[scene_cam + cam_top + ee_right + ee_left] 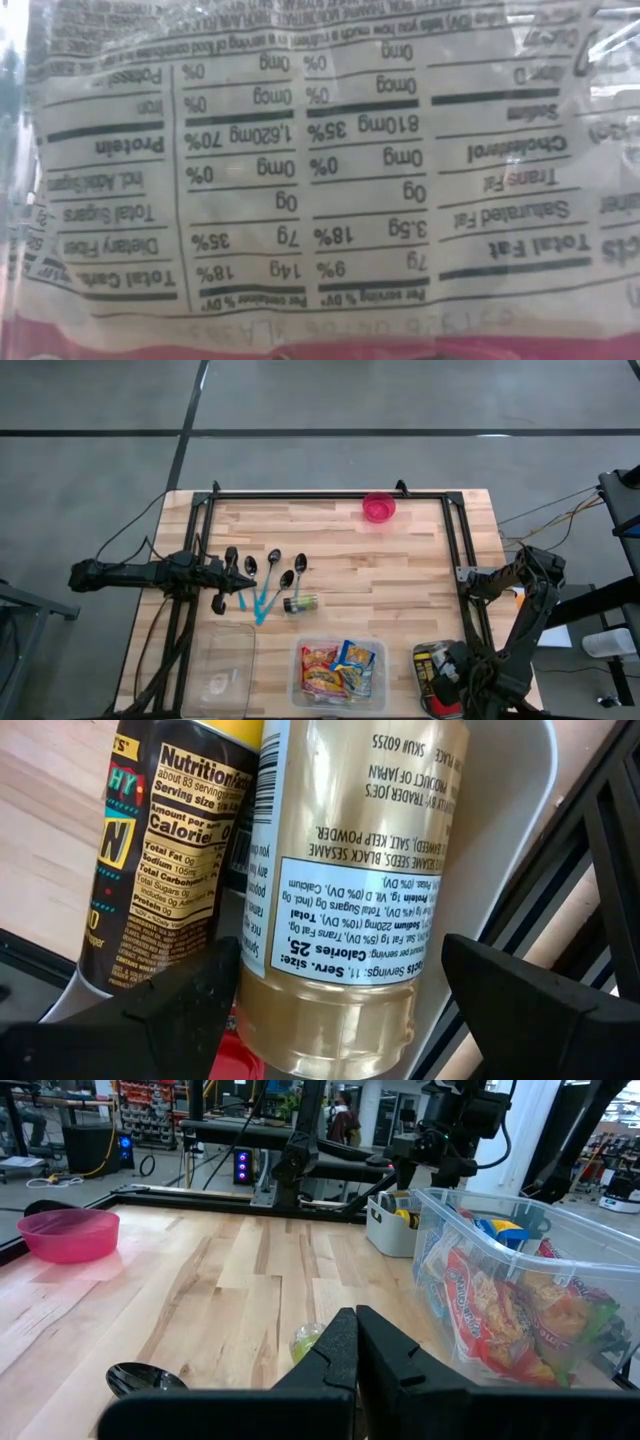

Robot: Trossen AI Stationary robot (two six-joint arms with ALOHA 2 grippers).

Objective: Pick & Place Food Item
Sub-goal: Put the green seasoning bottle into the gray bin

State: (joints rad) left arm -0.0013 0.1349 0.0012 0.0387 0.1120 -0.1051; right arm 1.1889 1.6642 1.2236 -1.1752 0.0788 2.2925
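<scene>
Jar [345, 890] lengthwise between spread right pincer [335, 995] fingers (label inverted)

Overhead light: the wooden table [350, 555] is evenly and brightly lit from above, and only short, soft shadows are cast beside the spoons [272, 565].
Floor: a flat grey tone is seen, with a small spot of glare.
Low view: the frame is filled by a food packet [300, 160] pressed close, its print softened by blur and washed by a pale sheen.
Left wrist view: bright background windows are blown out; the near fingers [330, 1370] are rendered dark and soft.
Right wrist view: the gold jar [350, 870] is kept sharp, with highlights along its side.
</scene>
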